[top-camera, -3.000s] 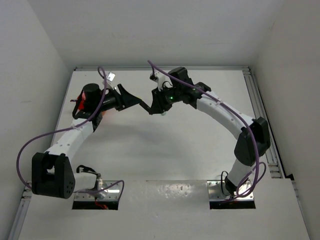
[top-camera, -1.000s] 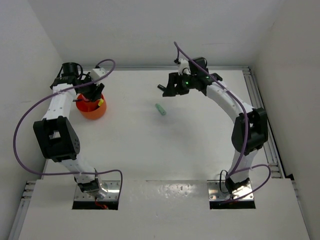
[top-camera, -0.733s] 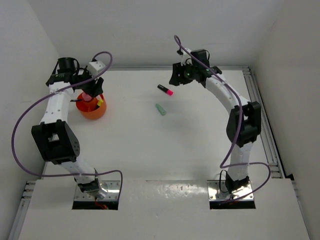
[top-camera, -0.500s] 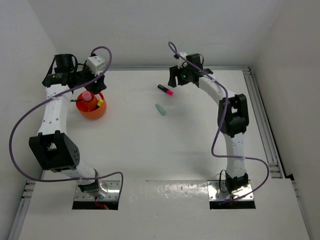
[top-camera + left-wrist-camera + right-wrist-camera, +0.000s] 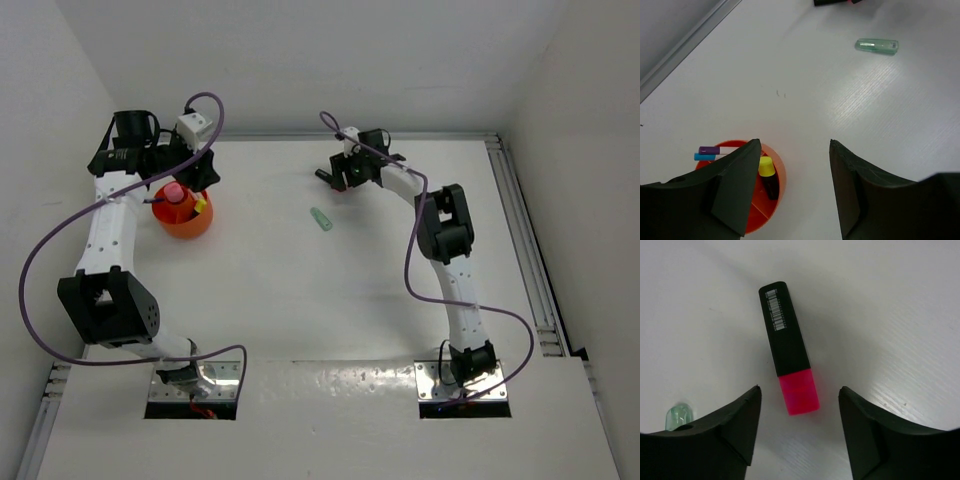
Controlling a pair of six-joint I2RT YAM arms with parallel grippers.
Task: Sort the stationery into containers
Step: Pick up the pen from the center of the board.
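Orange bowl (image 5: 781,181) near the worktop's (image 5: 300,300) far-left corner sits under the left claw (image 5: 795,145), wide and empty; the right claw (image 5: 800,389), wide, hangs over a black-pink highlighter (image 5: 786,347).

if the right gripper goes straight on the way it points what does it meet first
Probably the black highlighter with the pink end, flat on the table under the right gripper, between its open fingers; height unclear.

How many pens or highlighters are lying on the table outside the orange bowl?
2: a black-and-pink highlighter near the far edge, and a green one just nearer. Others may be hidden.
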